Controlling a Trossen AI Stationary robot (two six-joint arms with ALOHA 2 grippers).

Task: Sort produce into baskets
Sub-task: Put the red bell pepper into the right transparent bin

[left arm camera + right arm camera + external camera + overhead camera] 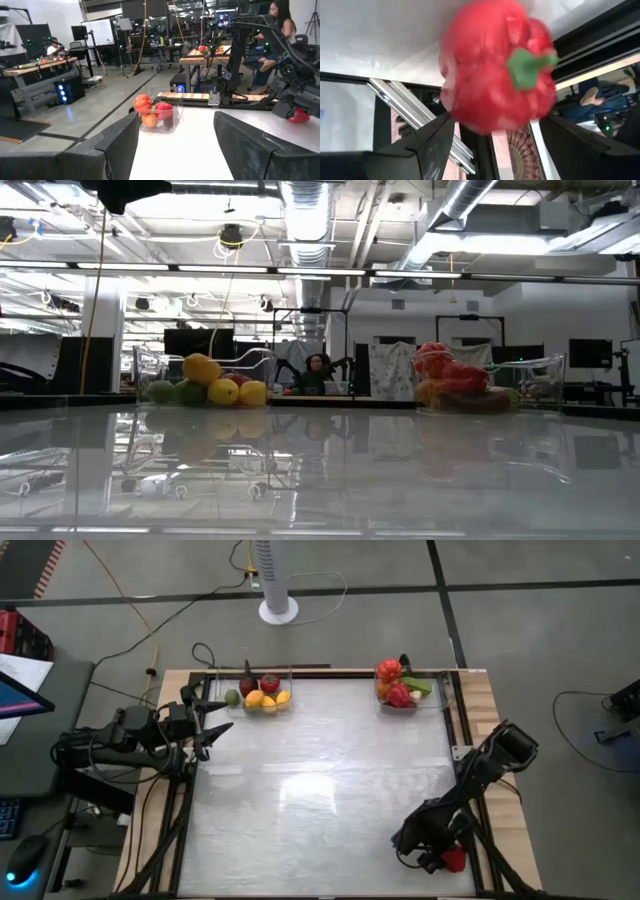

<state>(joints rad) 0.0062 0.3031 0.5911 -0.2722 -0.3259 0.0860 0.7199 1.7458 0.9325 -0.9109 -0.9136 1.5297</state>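
Note:
A red pepper (495, 65) with a green stem (527, 67) sits between the fingers of my right gripper (447, 856) at the table's near right corner; it also shows in the left wrist view (298, 116). The left basket (290, 675) at the far edge holds yellow lemons (262, 699), a green lime (232, 697) and red and dark pieces. The right basket (440, 700) holds red peppers (392, 670), a green cucumber (420, 686) and an orange piece. My left gripper (212, 725) is open and empty at the table's left edge, near the left basket. My right gripper holds the red pepper by its lower body (455, 112), between the free ends of its two widely spread fingers. The pepper's stem side faces the wrist camera. The pepper is over the white table top, just inside the dark frame rail at the near right corner.
Dark frame rails (470, 790) and a wooden border (495, 720) run around the white table top (320, 790). A white fan stand (278, 608) stands on the floor beyond the far edge. A person (317, 370) sits in the room behind the table.

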